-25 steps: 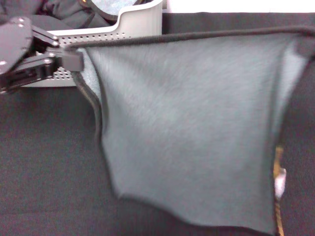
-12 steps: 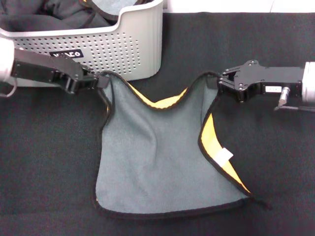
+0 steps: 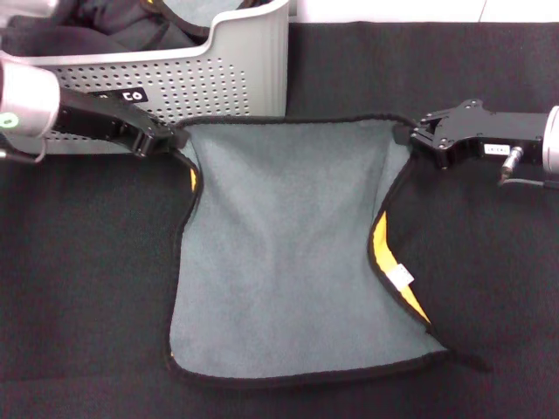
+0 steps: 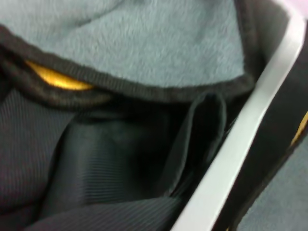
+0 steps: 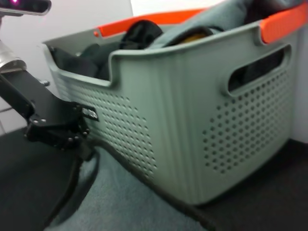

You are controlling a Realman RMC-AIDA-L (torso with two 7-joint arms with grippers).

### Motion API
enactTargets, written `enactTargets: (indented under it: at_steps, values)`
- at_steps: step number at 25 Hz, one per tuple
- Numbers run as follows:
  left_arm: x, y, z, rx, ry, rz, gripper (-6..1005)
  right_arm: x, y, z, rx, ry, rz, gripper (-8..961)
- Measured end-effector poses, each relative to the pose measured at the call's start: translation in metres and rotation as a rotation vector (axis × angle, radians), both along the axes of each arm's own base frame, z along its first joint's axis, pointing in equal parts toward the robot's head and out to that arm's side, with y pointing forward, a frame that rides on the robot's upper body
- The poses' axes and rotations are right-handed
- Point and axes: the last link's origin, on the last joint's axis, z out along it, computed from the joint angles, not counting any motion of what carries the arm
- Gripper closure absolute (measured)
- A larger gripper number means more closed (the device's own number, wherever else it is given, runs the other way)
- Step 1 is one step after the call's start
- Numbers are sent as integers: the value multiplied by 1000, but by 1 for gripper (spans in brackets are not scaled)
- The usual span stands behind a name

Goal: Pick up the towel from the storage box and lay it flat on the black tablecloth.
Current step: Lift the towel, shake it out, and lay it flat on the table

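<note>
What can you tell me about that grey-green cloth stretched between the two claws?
The square fleecy grey-green towel has black stitched edging, an orange-yellow underside peeking out at its folded right side, and a small white tag there. It lies mostly spread on the plain black tablecloth, beside the perforated light grey plastic box. The left claw and right claw each pinch a far corner, pulling that edge taut.

A pale white wall [image 5: 86,17] stands behind the work area.

light: even, bright overhead | shadows: faint | head view: sharp | wrist views: soft, close-range blur
</note>
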Motion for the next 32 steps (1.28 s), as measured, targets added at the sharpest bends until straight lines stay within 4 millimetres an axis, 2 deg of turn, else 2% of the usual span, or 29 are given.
enactTargets:
  at_steps: [6,20,32]
  values:
    - [1,4,-11,-2,53,-5,976,2,4,-3,18,-37,-8,895]
    - [-1,6,-15,28,63,-3,975,5,10,-4,55,-92,2,884]
    - [-1,6,-15,26,63,-13,975,10,5,-2,96,-165,149,875]
